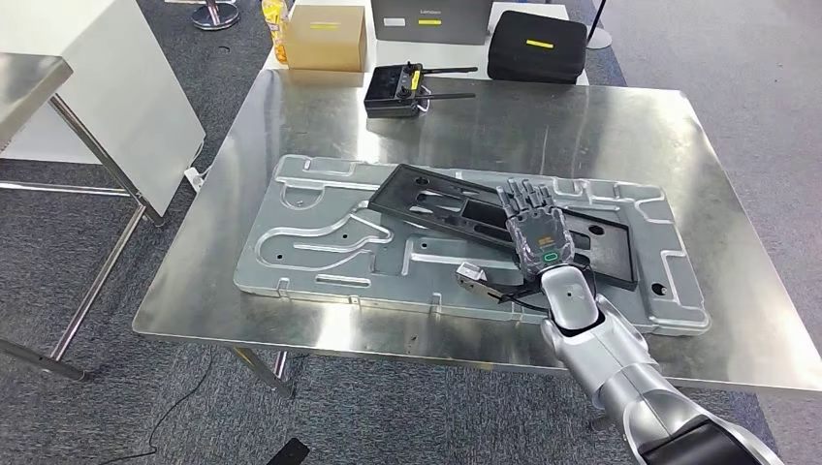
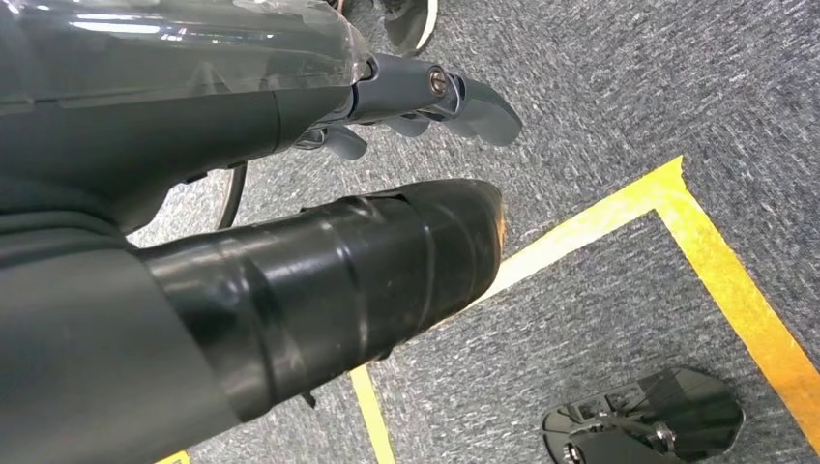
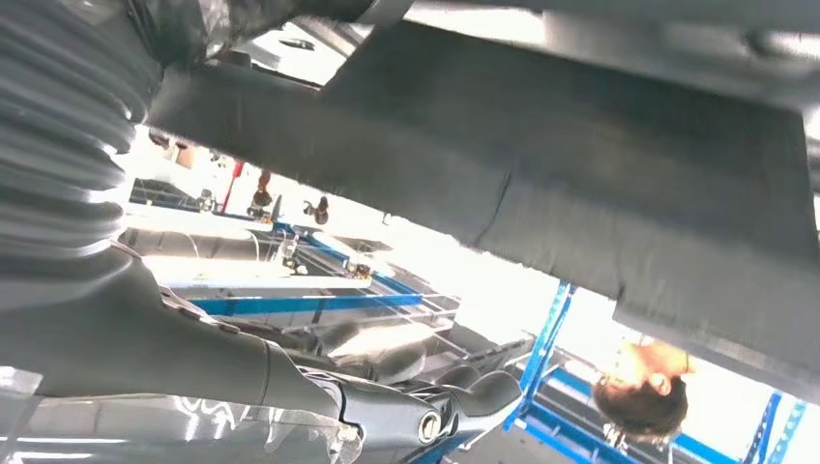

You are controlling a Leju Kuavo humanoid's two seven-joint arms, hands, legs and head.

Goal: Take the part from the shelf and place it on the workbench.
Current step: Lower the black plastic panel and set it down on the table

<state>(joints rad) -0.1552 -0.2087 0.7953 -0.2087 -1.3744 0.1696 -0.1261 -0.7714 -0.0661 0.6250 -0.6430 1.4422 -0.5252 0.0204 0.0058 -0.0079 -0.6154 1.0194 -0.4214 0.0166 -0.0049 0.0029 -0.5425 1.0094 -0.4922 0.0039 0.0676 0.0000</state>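
Observation:
The part [image 1: 436,208] is a flat black frame with cut-outs. It lies slantwise on a large stamped silver panel [image 1: 320,242] on the steel workbench [image 1: 582,126]. My right hand [image 1: 533,228] is stretched out flat over the part's right half, palm down and fingers straight. In the right wrist view the part's black surface [image 3: 580,164] runs close along the hand, and the fingers stand apart from it across a lit gap. My left hand [image 2: 425,97] hangs beside my body over grey carpet and holds nothing.
A black remote controller [image 1: 397,92] with antennas sits at the bench's far edge. Behind it are a cardboard box [image 1: 327,37] and a black case [image 1: 536,46]. Another metal table [image 1: 29,82] stands at the left. A person [image 3: 643,391] and blue shelving [image 3: 541,338] lie ahead.

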